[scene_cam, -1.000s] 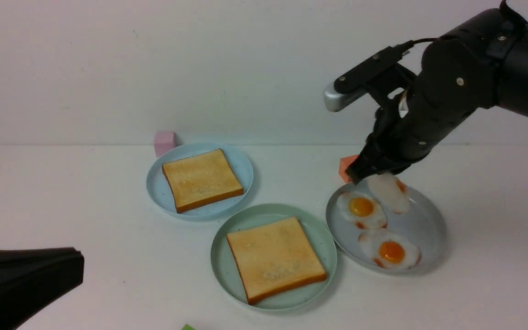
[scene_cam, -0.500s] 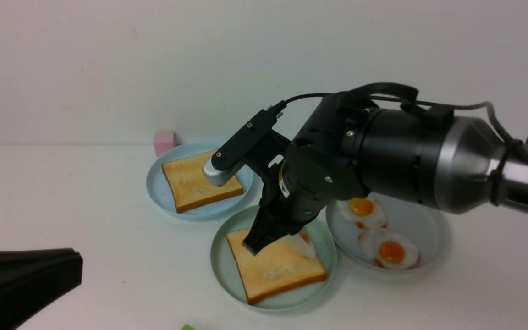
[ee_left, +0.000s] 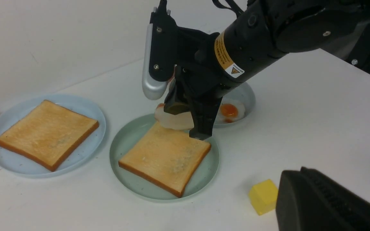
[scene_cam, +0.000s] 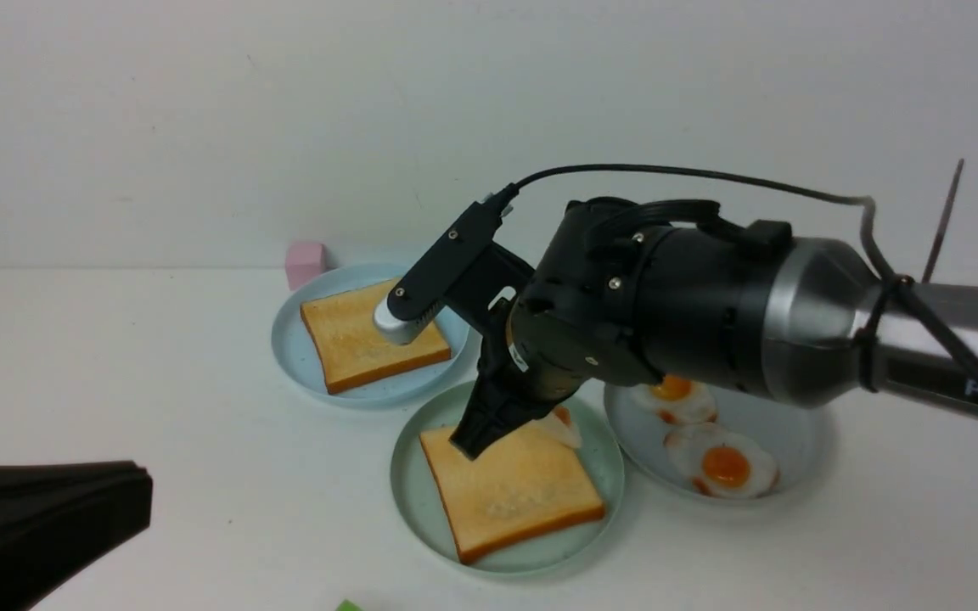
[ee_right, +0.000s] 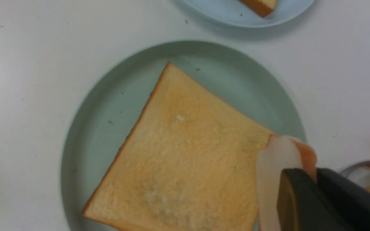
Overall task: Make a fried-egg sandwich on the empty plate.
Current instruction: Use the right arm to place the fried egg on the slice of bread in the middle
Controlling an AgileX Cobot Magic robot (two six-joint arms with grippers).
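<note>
The mint-green plate [scene_cam: 408,496] at front centre carries one toast slice [scene_cam: 513,488]. My right gripper [scene_cam: 474,445] hangs just over that slice's far right corner, shut on the edge of a white fried egg [scene_cam: 564,427]. In the right wrist view the egg [ee_right: 273,160] droops from the gripper [ee_right: 310,178] past the toast's corner [ee_right: 185,154]. A second toast slice [scene_cam: 374,333] lies on the light blue plate [scene_cam: 289,352] behind. My left gripper [scene_cam: 137,501] rests shut and holds nothing at the lower left.
A grey-blue plate [scene_cam: 799,428] at the right holds two more fried eggs [scene_cam: 725,467], partly behind the right arm. A pink block [scene_cam: 305,261] sits behind the light blue plate. A yellow block [ee_left: 263,196] lies on the table, and a green block's corner [scene_cam: 347,606] shows at the front edge.
My right arm has carried the egg left from the grey-blue plate to above the toast on the mint-green plate. The left arm has stayed still.
</note>
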